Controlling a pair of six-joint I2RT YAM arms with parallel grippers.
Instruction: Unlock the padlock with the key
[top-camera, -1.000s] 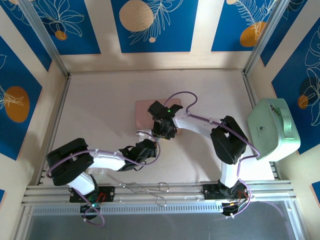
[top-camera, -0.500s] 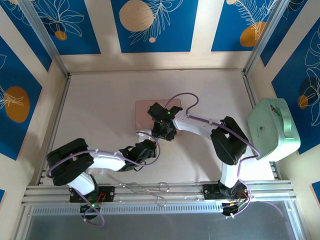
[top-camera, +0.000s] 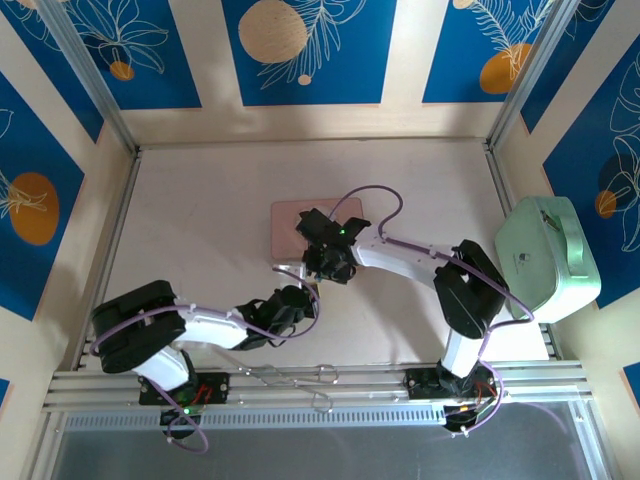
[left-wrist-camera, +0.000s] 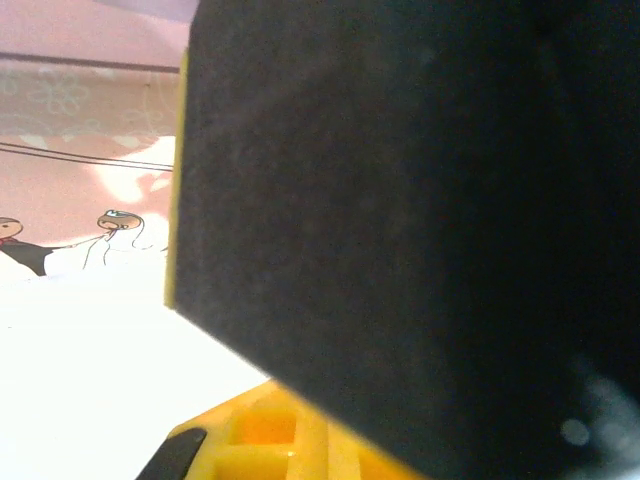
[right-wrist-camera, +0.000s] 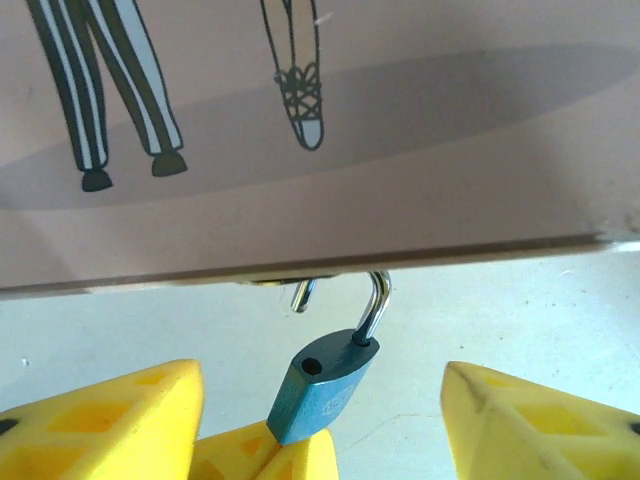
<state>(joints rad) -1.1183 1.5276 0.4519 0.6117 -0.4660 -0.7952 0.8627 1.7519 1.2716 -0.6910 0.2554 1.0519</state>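
The padlock (right-wrist-camera: 322, 390) is a small blue-teal block. Its silver shackle (right-wrist-camera: 375, 300) has sprung open: one leg stands free of its hole, and the loop still hooks under the edge of the pink illustrated box (right-wrist-camera: 300, 120). My right gripper (right-wrist-camera: 325, 425) is open, its yellow fingers (right-wrist-camera: 110, 420) wide apart on either side of the padlock body. In the top view the right gripper (top-camera: 328, 265) sits at the box's near edge (top-camera: 290, 225), and my left gripper (top-camera: 292, 300) lies just in front of it. A dark pad (left-wrist-camera: 420, 220) blocks most of the left wrist view. The key is hidden.
A mint-green case (top-camera: 548, 258) stands at the right edge of the table. A looped scissor-like metal tool (top-camera: 290, 375) lies on the front rail between the arm bases. Bare table stretches behind and left of the box.
My left gripper has drawn back a little toward the near edge. The right arm's elbow has swung slightly right while its gripper stays at the box's near edge.
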